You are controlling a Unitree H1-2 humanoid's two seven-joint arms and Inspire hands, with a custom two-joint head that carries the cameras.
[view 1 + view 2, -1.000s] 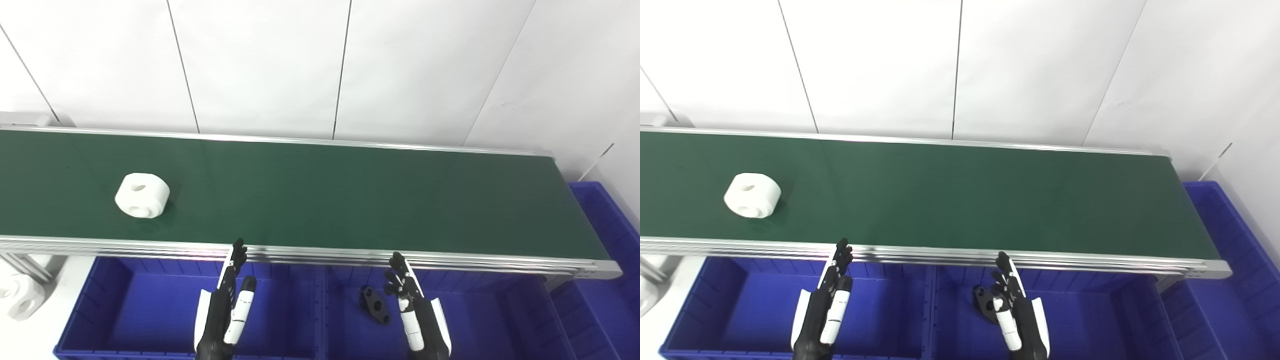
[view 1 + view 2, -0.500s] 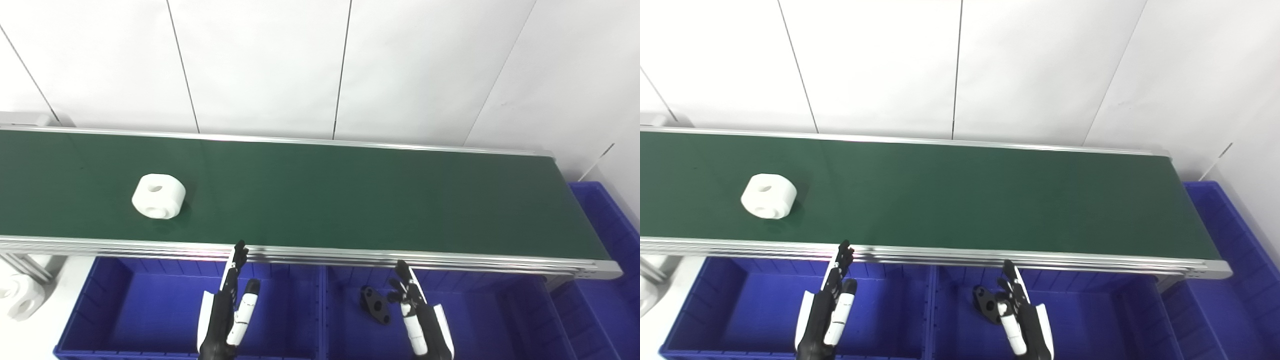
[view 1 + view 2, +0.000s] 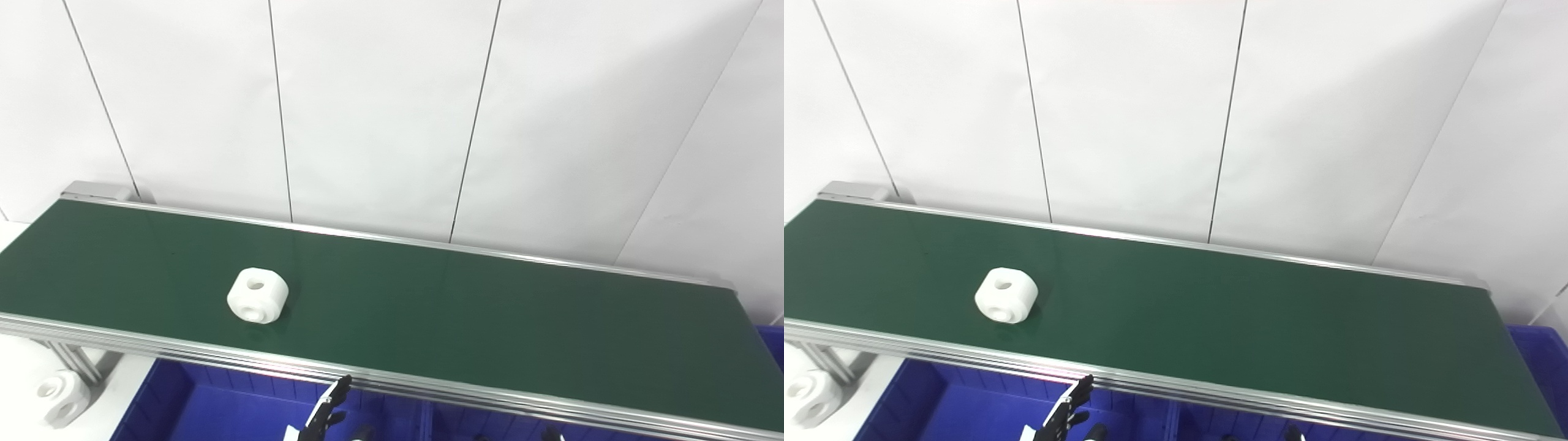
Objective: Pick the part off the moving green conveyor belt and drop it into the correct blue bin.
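White round plastic part with holes (image 3: 257, 295) lying left of centre on green conveyor belt (image 3: 490, 324), left hand (image 3: 1062, 419) below near rail, fingers spread, empty, right hand barely visible, state indeterminate, blue bin (image 3: 214, 410) beneath.

The robot's black-and-white left hand (image 3: 1062, 422) pokes up from the bottom edge of the view, left of centre. Only its slim black fingers (image 3: 334, 395) and a sliver of white casing show; they point up and a little to the right, held straight and slightly spread, with nothing between them. The wrist and arm lie below the edge. Of the right hand (image 3: 1292, 433) only a dark fingertip shows at the bottom edge, further right; its pose cannot be told.
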